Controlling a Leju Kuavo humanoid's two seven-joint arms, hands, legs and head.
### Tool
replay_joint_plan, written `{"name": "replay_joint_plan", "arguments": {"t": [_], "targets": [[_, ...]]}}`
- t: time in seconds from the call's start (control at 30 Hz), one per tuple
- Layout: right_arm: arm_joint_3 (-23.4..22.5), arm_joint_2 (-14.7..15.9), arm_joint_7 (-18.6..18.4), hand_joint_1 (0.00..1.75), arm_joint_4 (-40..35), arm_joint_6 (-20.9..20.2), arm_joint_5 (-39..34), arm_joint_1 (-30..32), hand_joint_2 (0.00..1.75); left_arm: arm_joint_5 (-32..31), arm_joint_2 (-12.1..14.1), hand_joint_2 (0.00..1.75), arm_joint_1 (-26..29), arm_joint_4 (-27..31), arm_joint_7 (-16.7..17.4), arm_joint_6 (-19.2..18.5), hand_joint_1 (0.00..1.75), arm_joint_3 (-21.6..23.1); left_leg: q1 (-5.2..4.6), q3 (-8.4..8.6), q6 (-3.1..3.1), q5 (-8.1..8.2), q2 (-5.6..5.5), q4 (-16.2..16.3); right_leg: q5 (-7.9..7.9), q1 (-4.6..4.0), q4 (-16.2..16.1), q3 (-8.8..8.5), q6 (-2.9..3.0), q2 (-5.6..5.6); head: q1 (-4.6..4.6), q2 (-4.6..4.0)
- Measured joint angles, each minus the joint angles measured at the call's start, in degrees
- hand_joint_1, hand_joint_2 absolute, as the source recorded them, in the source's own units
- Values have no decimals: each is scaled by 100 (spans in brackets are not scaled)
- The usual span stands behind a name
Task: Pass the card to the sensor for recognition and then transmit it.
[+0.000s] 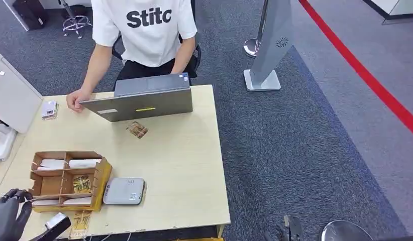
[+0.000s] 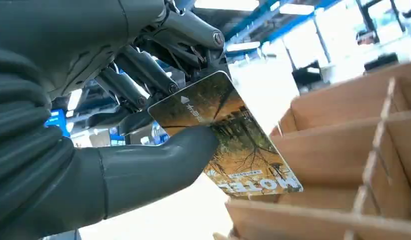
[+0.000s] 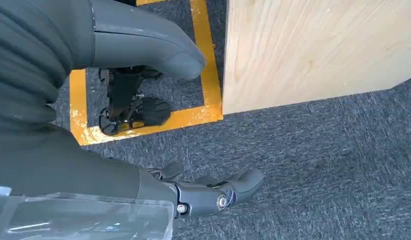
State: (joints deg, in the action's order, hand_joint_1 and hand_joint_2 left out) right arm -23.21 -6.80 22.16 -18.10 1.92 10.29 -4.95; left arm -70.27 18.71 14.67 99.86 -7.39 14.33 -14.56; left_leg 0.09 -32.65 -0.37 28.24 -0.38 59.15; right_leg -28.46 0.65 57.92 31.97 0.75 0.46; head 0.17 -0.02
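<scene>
Where the head view looks down on the pale wooden table, the left hand sits at the near left corner, cut by the frame edge so that its fingers cannot be read there. Just beside it stands a cardboard divider box with white and printed cards in its compartments, and a grey card sensor lies touching the box's right side. Another printed card lies loose near an open laptop, behind which a person in a white shirt sits, head cropped, one hand resting on the table. A small part of the right hand shows low beside the table's near edge.

From the left wrist view, the left hand pinches the card, printed with autumn trees, between the thick thumb on its face and dark fingers behind; the card is tilted, held just in front of the box's cardboard walls, and its lower corner is in plain view.

From the right wrist view, the right hand hangs over grey carpet beside the table's side, fingers apart and loosely curled, holding nothing; yellow floor tape runs beneath it.
</scene>
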Motion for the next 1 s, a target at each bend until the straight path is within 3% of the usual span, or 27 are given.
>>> {"name": "replay_joint_plan", "arguments": {"t": [0.27,0.47,0.57,0.73,1.0], "targets": [[-4,0,46,0,0,0,0,4,175,208,282,175,-265,272,24,130,175,-39,0,1,0,-1,0,1,1,0,0,3,1,2,2,0],[-4,0,68,0,0,-26,35,-6,175,475,651,175,-1236,313,349,-109,175,-101,1,-3,1,-13,-27,1,7,-2,2,-3,6,-22,-2,0],[-4,0,66,0,0,-24,35,-10,175,505,861,175,-1786,134,472,-256,175,-98,1,-3,-4,-20,-25,0,12,-3,3,-1,9,-17,0,2],[-4,-2,39,0,0,-46,50,-38,175,645,1180,175,-2731,-433,713,-802,175,-70,2,-3,-8,-23,-24,1,14,-3,3,1,10,-14,0,0],[0,-37,-22,0,-2,-26,101,-102,175,525,1353,175,-3421,-1108,828,-865,175,135,0,-4,-8,-22,-13,1,14,-2,2,4,10,0,2,0]]}}
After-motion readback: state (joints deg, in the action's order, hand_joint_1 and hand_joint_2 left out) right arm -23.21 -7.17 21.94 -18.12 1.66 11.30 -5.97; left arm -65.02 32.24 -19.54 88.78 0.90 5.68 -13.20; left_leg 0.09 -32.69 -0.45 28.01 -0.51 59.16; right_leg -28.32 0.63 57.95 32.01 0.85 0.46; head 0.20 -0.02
